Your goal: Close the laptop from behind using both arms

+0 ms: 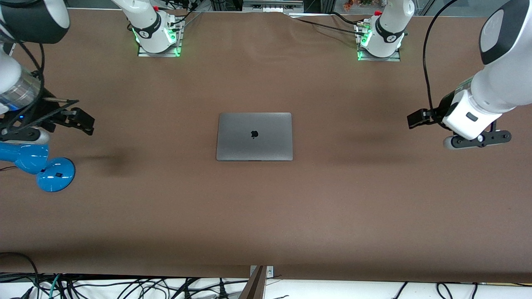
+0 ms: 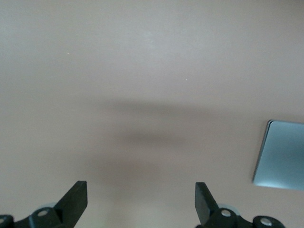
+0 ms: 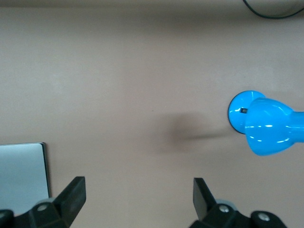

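The space-grey laptop (image 1: 254,136) lies closed and flat in the middle of the brown table, lid up with the black apple logo showing. My left gripper (image 1: 416,118) hangs open and empty over bare table toward the left arm's end, well apart from the laptop. My right gripper (image 1: 82,120) hangs open and empty over bare table toward the right arm's end. The left wrist view shows the open left gripper (image 2: 141,199) and a corner of the laptop (image 2: 281,161). The right wrist view shows the open right gripper (image 3: 139,197) and a corner of the laptop (image 3: 21,171).
A glossy blue object with a round base (image 1: 48,166) stands on the table under the right arm; it also shows in the right wrist view (image 3: 261,124). The arm bases (image 1: 157,33) (image 1: 380,37) stand along the table's back edge. Cables lie past the front edge.
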`<state>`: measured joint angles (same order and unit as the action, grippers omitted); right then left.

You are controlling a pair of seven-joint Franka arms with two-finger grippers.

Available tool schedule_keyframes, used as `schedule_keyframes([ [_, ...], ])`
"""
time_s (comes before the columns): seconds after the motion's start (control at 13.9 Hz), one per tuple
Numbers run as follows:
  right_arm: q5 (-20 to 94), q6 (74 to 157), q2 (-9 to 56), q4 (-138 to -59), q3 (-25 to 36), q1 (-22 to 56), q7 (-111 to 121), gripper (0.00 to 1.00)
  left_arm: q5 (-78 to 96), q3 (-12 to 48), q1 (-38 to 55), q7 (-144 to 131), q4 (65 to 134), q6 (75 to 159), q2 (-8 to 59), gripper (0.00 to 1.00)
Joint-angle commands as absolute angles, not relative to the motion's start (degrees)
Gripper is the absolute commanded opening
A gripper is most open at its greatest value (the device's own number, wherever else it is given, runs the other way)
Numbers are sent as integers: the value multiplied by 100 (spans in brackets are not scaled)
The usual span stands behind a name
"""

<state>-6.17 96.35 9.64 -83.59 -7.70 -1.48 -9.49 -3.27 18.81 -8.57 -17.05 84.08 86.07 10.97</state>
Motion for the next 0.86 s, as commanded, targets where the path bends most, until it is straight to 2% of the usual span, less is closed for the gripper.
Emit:
schedule_keyframes([
  [0.0, -360, 9519, 659, -8481, -607, -149, -774, 100, -229, 1433, -563, -1284, 8683, 8455, 520, 100],
  [0.29, -352, 9299, 572, -8455, -422, -193, -773, 100, -167, 661, -107, -739, 8745, 8183, 54, 100],
  [0.43, -334, 9124, 492, -8420, -396, -193, -773, 100, -167, 606, -97, -729, 8798, 8113, -192, 100],
  [0.79, -229, 8438, 440, -8420, -439, -193, -773, 100, -167, 615, -114, -738, 8710, 7998, -220, 100],
])
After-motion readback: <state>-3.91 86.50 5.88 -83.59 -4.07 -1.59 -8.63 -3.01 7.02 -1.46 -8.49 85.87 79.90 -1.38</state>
